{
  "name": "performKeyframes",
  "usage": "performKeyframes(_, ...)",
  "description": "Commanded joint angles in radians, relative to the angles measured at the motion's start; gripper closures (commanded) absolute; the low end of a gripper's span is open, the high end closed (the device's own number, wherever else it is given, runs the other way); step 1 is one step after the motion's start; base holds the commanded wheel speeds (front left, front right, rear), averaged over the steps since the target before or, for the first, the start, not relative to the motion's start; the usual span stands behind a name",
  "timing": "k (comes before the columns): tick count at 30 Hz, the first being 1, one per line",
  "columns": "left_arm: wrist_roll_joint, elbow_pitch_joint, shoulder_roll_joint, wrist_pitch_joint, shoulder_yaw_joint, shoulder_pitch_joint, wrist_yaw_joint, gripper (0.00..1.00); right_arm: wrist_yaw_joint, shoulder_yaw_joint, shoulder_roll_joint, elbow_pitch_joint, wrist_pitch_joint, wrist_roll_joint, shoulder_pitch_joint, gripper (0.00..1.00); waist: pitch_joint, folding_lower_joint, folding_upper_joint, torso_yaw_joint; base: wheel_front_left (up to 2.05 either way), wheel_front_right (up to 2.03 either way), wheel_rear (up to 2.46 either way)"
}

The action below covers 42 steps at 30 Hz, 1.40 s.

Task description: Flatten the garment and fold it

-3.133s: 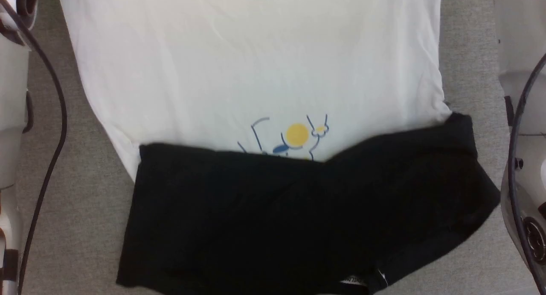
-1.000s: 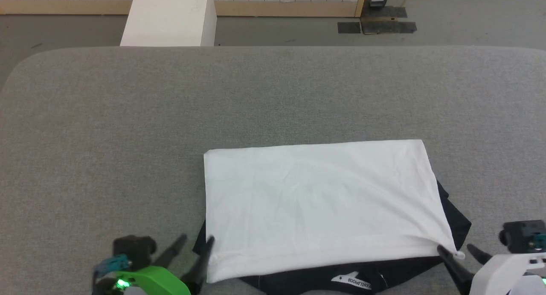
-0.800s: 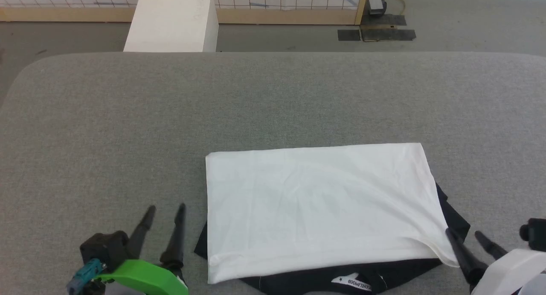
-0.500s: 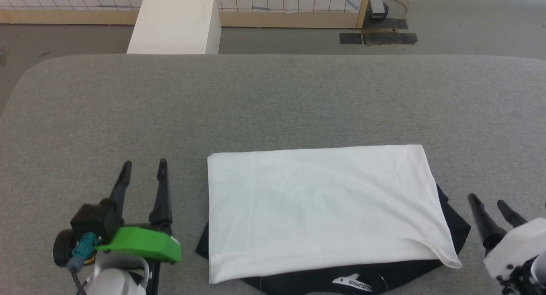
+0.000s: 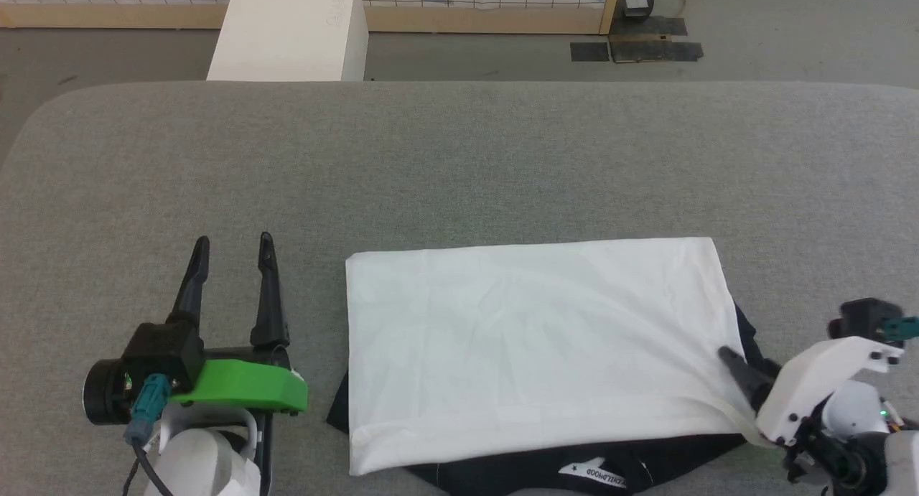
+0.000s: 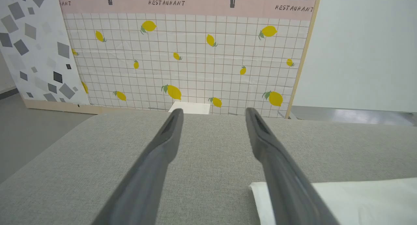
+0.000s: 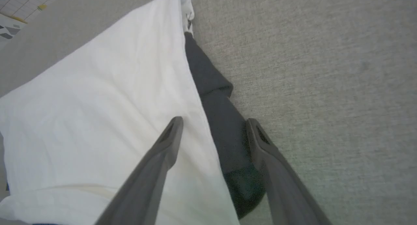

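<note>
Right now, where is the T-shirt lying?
The folded T-shirt lies on the grey surface, right of centre near the front edge in the head view, with the left gripper beside it and the right gripper over its right edge.

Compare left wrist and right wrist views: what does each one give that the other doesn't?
Left wrist: lemon-print wall, white box beyond the grey surface, and the left gripper open over bare surface beside the shirt corner.
Right wrist: right gripper open across the shirt's side edge, one finger above white cloth, the other at the edge of the black sleeve.
Shared: white shirt cloth, grey surface, a pair of open dark fingers.
</note>
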Motion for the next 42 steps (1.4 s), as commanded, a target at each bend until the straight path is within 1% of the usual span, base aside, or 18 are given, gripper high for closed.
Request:
performKeyframes(1, 0.021, 0.005, -0.010, -0.004, 0.008, -0.004, -0.013, 0.00, -0.001, 0.012, 0.002, 0.020, 0.015, 0.001, -0.014, 0.00, -0.001, 0.0000, 0.0000, 0.000, 0.00, 0.00, 0.00)
performKeyframes(5, 0.038, 0.018, -0.032, -0.004, 0.033, 0.005, -0.043, 0.00, -0.001, 0.055, 0.002, 0.066, 0.061, 0.018, -0.017, 0.00, -0.006, 0.0000, 0.0000, 0.000, 0.00, 0.00, 0.00)
performKeyframes(8, 0.053, 0.024, -0.049, -0.004, 0.049, 0.014, -0.058, 0.00, -0.001, 0.090, 0.002, 0.080, 0.096, 0.062, -0.014, 0.00, -0.011, 0.0000, 0.0000, 0.000, 0.00, 0.00, 0.00)
performKeyframes(9, 0.055, 0.025, -0.054, -0.004, 0.055, 0.016, -0.061, 0.00, -0.001, 0.097, 0.002, 0.081, 0.103, 0.075, -0.014, 0.05, -0.012, 0.0000, 0.0000, -0.001, 0.00, 0.00, 0.00)
performKeyframes(10, 0.058, 0.026, -0.059, -0.004, 0.061, 0.017, -0.065, 0.00, -0.001, 0.104, 0.002, 0.078, 0.106, 0.084, -0.013, 0.33, -0.013, 0.0000, 0.0000, -0.001, 0.00, 0.00, 0.00)
performKeyframes(11, 0.061, 0.027, -0.063, -0.004, 0.065, 0.018, -0.069, 0.00, -0.001, 0.106, 0.002, 0.075, 0.103, 0.088, -0.013, 0.59, -0.013, 0.0000, 0.0000, -0.001, 0.00, 0.00, 0.00)
performKeyframes(14, 0.070, 0.033, -0.074, -0.004, 0.078, 0.019, -0.083, 0.00, -0.001, 0.092, 0.002, 0.069, 0.074, 0.066, -0.018, 1.00, -0.015, 0.0000, 0.0000, -0.001, 0.00, 0.00, 0.00)
performKeyframes(23, 0.092, 0.040, -0.098, -0.004, 0.101, 0.024, -0.110, 0.00, -0.001, -0.004, 0.002, 0.084, -0.014, -0.015, -0.021, 1.00, -0.012, 0.0000, 0.0000, 0.000, 0.00, 0.00, 0.00)
performKeyframes(27, 0.099, 0.042, -0.105, -0.004, 0.108, 0.023, -0.120, 0.00, -0.001, -0.087, 0.002, 0.075, -0.050, -0.075, -0.007, 1.00, -0.006, 0.0000, 0.0000, 0.003, 0.00, 0.00, 0.00)
performKeyframes(31, 0.108, 0.044, -0.111, -0.005, 0.112, 0.022, -0.130, 0.00, -0.001, -0.186, 0.002, 0.045, -0.070, -0.166, 0.026, 1.00, -0.003, 0.0000, 0.0000, 0.005, 0.00, 0.00, 0.00)
performKeyframes(34, 0.112, 0.044, -0.114, -0.005, 0.116, 0.024, -0.135, 0.00, -0.001, -0.228, 0.002, 0.020, -0.082, -0.219, 0.048, 1.00, -0.003, 0.0000, 0.0000, 0.004, 0.00, 0.00, 0.00)
performKeyframes(36, 0.115, 0.045, -0.115, -0.005, 0.121, 0.025, -0.137, 0.00, -0.001, -0.225, 0.002, -0.014, -0.088, -0.220, 0.060, 1.00, -0.006, 0.0000, 0.0000, 0.001, 0.00, 0.00, 0.00)
performKeyframes(38, 0.118, 0.045, -0.116, -0.005, 0.126, 0.028, -0.139, 0.00, -0.001, -0.198, 0.002, -0.074, -0.090, -0.216, 0.077, 1.00, -0.009, 0.0000, 0.0000, -0.003, 0.00, 0.00, 0.00)
performKeyframes(42, 0.122, 0.047, -0.118, -0.005, 0.134, 0.034, -0.143, 0.00, -0.001, -0.087, 0.002, -0.261, -0.050, -0.194, 0.122, 1.00, -0.018, 0.0000, 0.0000, -0.011, 0.00, 0.00, 0.00)
